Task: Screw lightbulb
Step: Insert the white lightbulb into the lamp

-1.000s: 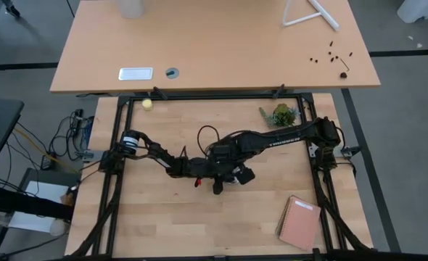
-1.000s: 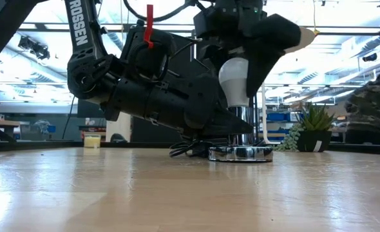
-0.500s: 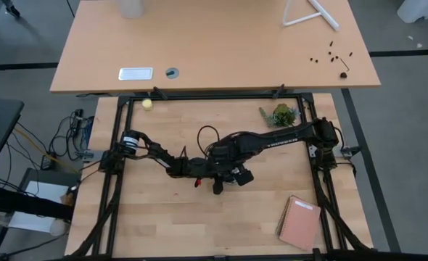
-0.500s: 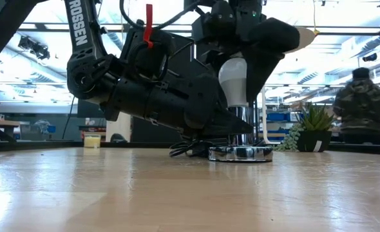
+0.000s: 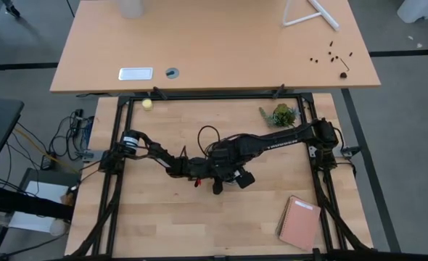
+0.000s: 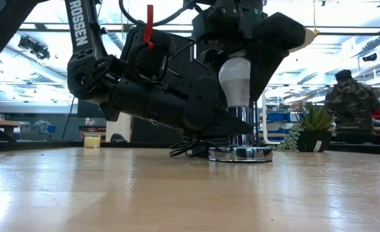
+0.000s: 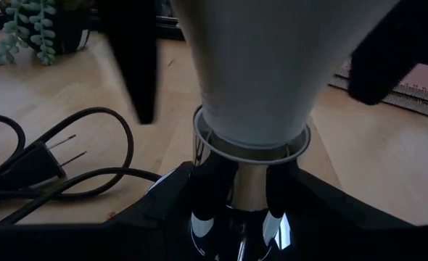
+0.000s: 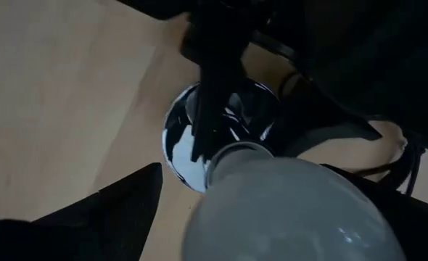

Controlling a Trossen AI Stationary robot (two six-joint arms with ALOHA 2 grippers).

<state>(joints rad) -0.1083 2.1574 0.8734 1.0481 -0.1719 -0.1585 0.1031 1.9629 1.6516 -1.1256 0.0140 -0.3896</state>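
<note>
White pear-shaped lightbulb (image 6: 236, 78) stood base-down in the chrome socket (image 6: 241, 152), centre frame; right gripper (image 6: 254, 64) hovered open over it. Left gripper (image 7: 236, 217) clamped the socket stem, steadying it.

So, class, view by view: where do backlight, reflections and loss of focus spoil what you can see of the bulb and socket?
Low view: bright ceiling backlight leaves both arms near-silhouettes; the lightbulb stays readable. Left wrist view: the bulb fills the upper centre, fairly sharp; the chrome socket mirrors dark shapes. Right wrist view: bulb blurred, socket disc showing patchy reflections.
</note>
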